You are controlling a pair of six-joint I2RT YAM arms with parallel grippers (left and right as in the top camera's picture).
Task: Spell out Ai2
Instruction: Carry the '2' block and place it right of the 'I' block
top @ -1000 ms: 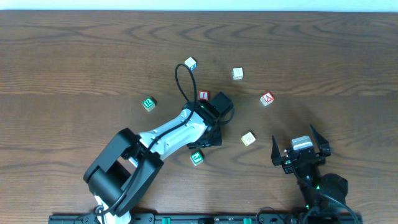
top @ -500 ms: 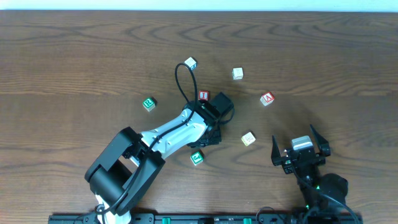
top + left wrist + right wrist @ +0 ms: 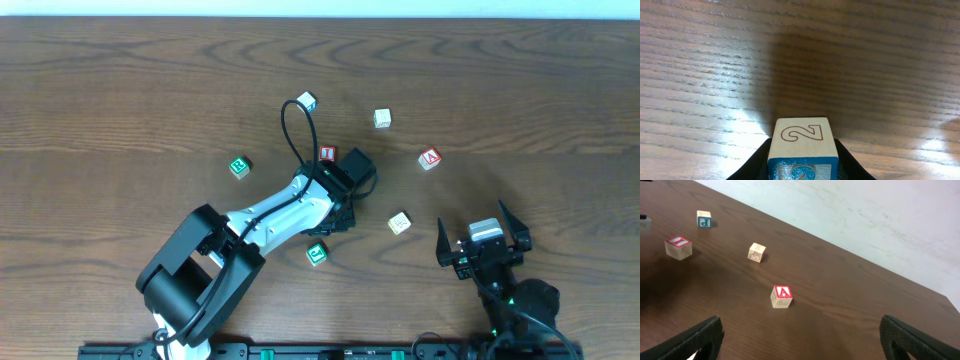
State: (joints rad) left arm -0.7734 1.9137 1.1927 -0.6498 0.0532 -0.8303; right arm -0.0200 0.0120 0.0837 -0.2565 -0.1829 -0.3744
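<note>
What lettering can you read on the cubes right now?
"2": top of the 2 cube, repeated on its blue side.
"A": red, on the A cube.
"I": red, on the I cube.
Blue-marked cube, cream cubes, green-marked cubes: too small to read.

2 cube (image 3: 802, 145) gripped; I (image 3: 327, 153), A (image 3: 429, 158) face-up, apart

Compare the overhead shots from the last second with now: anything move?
Nothing visibly changed. The left gripper, shut on the blue-sided wooden "2" cube, sits in the same spot next to the red-lettered wooden "I" cube. The right gripper stays open and parked.
</note>
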